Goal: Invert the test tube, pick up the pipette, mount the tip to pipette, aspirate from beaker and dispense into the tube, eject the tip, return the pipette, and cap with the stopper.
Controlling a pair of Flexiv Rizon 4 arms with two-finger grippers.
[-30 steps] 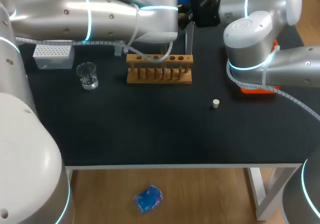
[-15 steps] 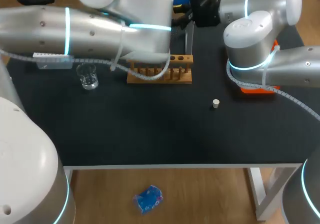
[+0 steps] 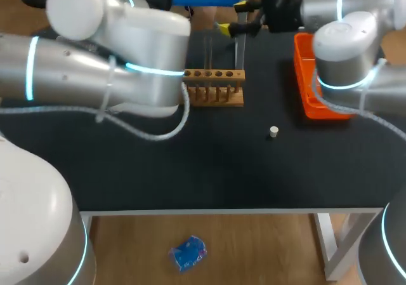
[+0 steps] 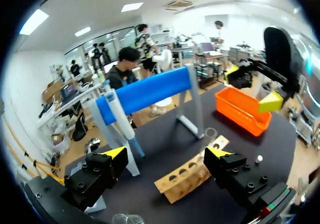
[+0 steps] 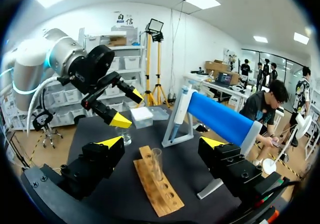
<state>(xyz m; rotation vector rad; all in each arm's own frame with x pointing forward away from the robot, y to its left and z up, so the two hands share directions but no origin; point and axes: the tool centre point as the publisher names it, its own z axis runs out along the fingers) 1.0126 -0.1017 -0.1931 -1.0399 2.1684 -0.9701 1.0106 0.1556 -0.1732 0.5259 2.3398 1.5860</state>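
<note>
A clear test tube (image 5: pixel 156 164) stands upright in the wooden rack (image 5: pixel 157 186), ahead of my open right gripper (image 5: pixel 161 143). The same tube (image 4: pixel 210 136) and rack (image 4: pixel 192 176) lie just ahead of my open left gripper (image 4: pixel 166 154). The pipette (image 4: pixel 117 116) hangs on a stand with a blue bar (image 4: pixel 145 92) behind the rack. A glass beaker (image 5: pixel 124 135) and a white tip box (image 5: pixel 142 116) sit beyond the rack's far end. The small white stopper (image 3: pixel 273 131) lies on the black table. Both grippers hover empty above the rack, facing each other; the right gripper (image 3: pixel 231 17) shows near the stand post.
An orange bin (image 3: pixel 317 85) stands at the table's right side. My left arm (image 3: pixel 114 75) spans the table's left half in the head view and hides the beaker and tip box there. Bare black tabletop (image 3: pixel 209 164) lies in front of the rack.
My left arm has swung left and a little toward the front and now covers the beaker and tip box. My right arm has shifted back and right, uncovering the orange bin. Both grippers stayed open.
</note>
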